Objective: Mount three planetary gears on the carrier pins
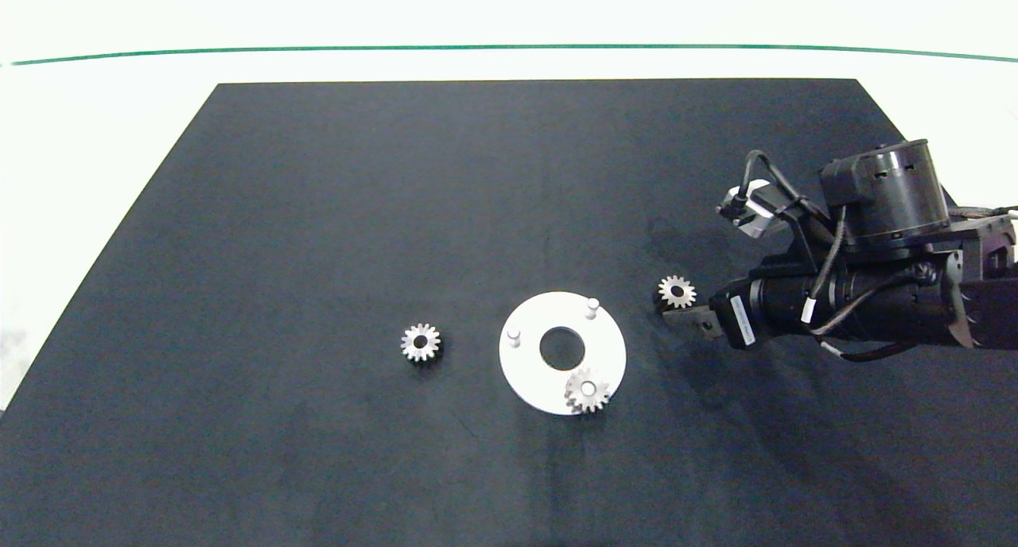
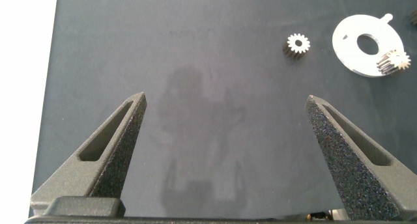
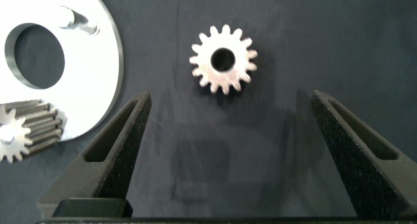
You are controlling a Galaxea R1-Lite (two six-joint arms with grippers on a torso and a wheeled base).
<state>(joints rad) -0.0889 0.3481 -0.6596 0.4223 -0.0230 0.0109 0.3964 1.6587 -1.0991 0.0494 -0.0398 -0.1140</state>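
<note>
A white disc (image 1: 531, 372) lies on the black mat, with two bare carrier pins (image 1: 592, 305) (image 1: 514, 336) standing on it. One planetary gear (image 1: 587, 390) sits on the third pin at the disc's near edge. A second gear (image 1: 420, 343) lies loose to the left of the disc, and a third (image 1: 677, 291) lies loose to its right. My right gripper (image 1: 674, 308) is low beside that third gear. In the right wrist view its fingers (image 3: 231, 97) are open, and the gear (image 3: 223, 59) lies just beyond the tips. The left gripper (image 2: 226, 100) is open over bare mat and is out of the head view.
The black mat (image 1: 318, 213) covers most of a white table (image 1: 95, 133). A green line (image 1: 509, 48) runs along the far side. The right arm's dark body (image 1: 859, 292) reaches in from the right edge.
</note>
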